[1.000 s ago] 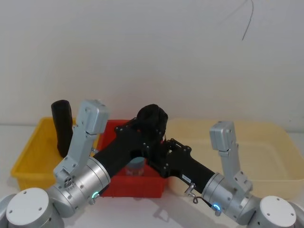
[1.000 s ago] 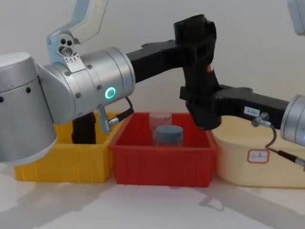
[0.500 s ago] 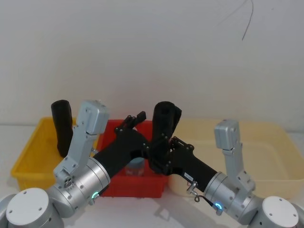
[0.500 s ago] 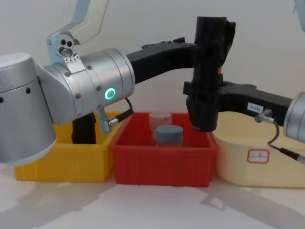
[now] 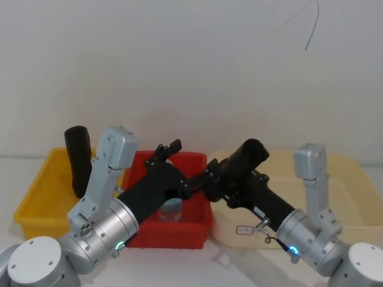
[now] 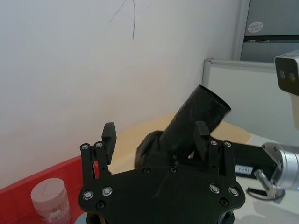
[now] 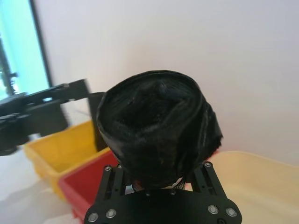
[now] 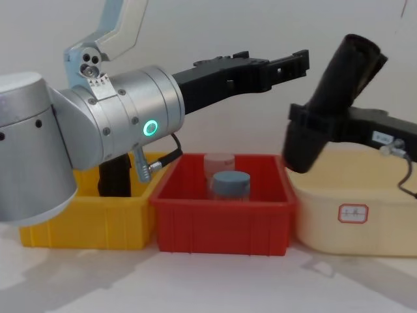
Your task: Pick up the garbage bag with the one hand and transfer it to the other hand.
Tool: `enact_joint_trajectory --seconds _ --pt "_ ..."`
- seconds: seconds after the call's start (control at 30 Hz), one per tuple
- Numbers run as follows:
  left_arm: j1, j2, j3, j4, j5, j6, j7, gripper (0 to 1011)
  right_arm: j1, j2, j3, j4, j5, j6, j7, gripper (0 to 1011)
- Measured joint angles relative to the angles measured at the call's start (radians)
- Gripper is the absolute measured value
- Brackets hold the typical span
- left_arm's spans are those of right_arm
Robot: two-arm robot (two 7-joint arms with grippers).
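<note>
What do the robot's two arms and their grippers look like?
The left gripper is black, two-fingered, on a thick silver arm with a glowing green ring light. The right gripper is black too, with a small white label and a thin cable.

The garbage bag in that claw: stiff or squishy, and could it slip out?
The garbage bag is probably fairly stiff: it juts tilted from the right gripper without sagging. Its wrinkled plastic end suggests some give under a squeeze. Held low on smooth plastic, it might slip.
</note>
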Motion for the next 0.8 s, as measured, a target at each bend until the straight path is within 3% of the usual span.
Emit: enact_joint_trajectory --seconds 0.8 --pt "0.0 0.0 0.0 0.0 0.0 0.0 0.0 1000 -0.004 0.067 0.16 0.005 -0.041 0.062 -0.181 617"
